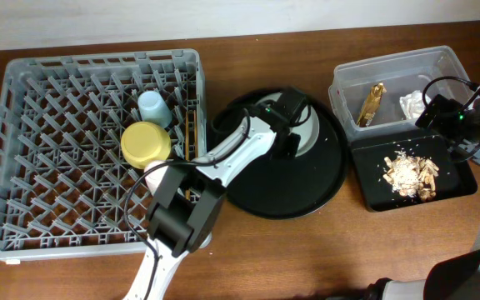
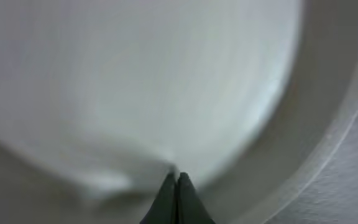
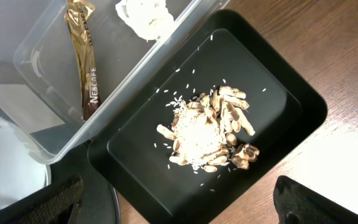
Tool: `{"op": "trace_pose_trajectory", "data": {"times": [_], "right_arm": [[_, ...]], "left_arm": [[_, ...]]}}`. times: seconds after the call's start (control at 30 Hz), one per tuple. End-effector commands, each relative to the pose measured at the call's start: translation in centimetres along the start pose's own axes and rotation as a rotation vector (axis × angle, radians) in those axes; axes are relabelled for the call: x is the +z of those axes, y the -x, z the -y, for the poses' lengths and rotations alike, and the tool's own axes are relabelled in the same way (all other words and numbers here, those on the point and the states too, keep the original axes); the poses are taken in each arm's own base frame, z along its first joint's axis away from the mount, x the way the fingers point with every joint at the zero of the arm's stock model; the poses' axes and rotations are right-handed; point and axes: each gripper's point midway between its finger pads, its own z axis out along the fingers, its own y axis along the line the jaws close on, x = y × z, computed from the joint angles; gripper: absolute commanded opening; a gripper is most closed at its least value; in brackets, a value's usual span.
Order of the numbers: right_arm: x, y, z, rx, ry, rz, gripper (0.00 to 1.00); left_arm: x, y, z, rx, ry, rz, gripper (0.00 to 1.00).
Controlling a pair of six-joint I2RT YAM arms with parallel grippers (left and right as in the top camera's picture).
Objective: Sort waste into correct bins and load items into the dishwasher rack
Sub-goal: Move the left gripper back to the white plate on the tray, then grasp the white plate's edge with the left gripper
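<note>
**Waste Lodged in Both Bins, Grey Plate Met by Left Claw**

The gold-brown wrapper and the crumpled white tissue are held in the clear tub. The wrapper is laid toward the tub's left end and the tissue toward its right end. The beige-brown food scraps, mixed with small white grains, are heaped in the middle of the shallow black tray. This tray is set right against the tub's near side, and a few loose grains are scattered over its floor around the heap.

The pale grey plate is carried on the round black tray, in its far half, between the bins and the dishwasher rack. Inside the rack, toward its far right part, the light-blue cup is placed, with the yellow bowl just in front of it. The chopsticks are laid along the rack's right wall, beside the bowl.

The left claw is brought down onto the plate. In the left wrist view its two dark tips are pressed together with no gap between them, against a blurred white surface. Whether any of the plate's rim is pinched cannot be told.

The right claw is spread wide, with one finger seen in each lower corner of the right wrist view. It is hung above the shallow black tray and the scraps, and nothing is held in it.

All of this is borne on a brown wooden worktop.
</note>
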Motion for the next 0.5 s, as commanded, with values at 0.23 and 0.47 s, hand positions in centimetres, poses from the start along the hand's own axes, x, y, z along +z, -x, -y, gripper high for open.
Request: {"op": "trace_pose_trajectory", "data": {"times": [0.23, 0.47], "right_arm": [[-0.6, 0.2, 0.0, 0.011, 0.005, 0.019, 0.99], [-0.6, 0.2, 0.0, 0.011, 0.005, 0.019, 0.99]], "left_arm": [[-1.4, -7.3, -0.3, 0.004, -0.018, -0.311, 0.00], [-3.0, -7.9, -0.4, 0.031, -0.010, -0.362, 0.00]]}}
